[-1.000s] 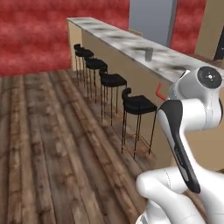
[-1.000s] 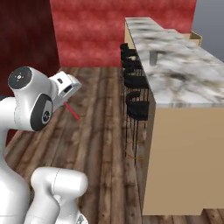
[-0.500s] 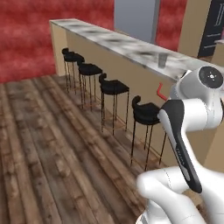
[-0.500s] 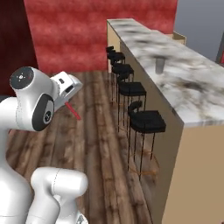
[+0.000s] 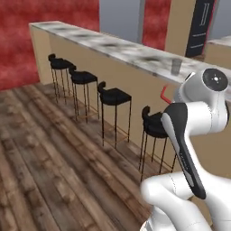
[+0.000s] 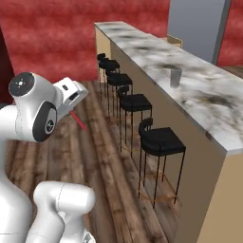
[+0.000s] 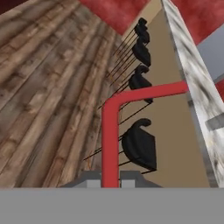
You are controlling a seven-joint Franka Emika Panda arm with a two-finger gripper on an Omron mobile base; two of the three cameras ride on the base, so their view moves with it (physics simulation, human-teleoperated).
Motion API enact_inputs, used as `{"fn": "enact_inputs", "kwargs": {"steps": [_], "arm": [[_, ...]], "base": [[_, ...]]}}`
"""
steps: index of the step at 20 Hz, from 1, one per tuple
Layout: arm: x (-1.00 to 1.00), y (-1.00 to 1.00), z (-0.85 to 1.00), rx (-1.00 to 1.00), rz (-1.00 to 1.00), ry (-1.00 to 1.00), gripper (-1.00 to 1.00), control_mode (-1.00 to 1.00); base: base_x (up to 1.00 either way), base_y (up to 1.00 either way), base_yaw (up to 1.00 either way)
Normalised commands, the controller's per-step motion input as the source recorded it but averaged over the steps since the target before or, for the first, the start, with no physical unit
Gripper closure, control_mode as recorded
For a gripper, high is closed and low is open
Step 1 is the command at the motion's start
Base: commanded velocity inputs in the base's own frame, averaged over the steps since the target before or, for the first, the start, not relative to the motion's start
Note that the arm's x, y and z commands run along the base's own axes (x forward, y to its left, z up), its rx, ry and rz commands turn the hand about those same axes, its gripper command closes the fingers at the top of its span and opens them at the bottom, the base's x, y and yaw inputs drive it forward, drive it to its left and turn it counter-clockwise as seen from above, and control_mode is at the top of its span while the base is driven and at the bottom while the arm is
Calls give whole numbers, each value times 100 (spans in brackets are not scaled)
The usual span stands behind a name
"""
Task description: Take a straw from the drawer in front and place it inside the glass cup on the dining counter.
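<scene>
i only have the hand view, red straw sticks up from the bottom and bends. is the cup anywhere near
Observer: Yes. The glass cup stands upright on the dining counter, beyond the hand.
Operator: anything inside it
Observer: It looks empty; the straw juts from the hand over the wood floor, apart from the counter.
Operator: whats between me and the counter
Observer: A row of black stools lines the counter's near side.

Object count. One gripper (image 7: 110, 181), one bent red straw (image 7: 111, 131) rising between its fingertips. Ahead of the gripper: four black bar stools (image 6: 160, 141) in a row, one long dining counter (image 6: 156, 61), and one glass cup (image 6: 176, 77) on its marble top.
</scene>
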Motion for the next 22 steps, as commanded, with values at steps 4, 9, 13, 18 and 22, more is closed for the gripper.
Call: {"fn": "enact_inputs", "kwargs": {"steps": [4,9,13,18,22], "arm": [[0,0,0,0,0,0,100,100],[0,0,0,0,0,0,100,100],[0,0,0,0,0,0,100,100],[0,0,0,0,0,0,100,100],[0,0,0,0,0,0,100,100]], "base": [[41,37,-35],[25,54,-34],[19,59,-34],[18,69,-31],[24,67,-31]]}}
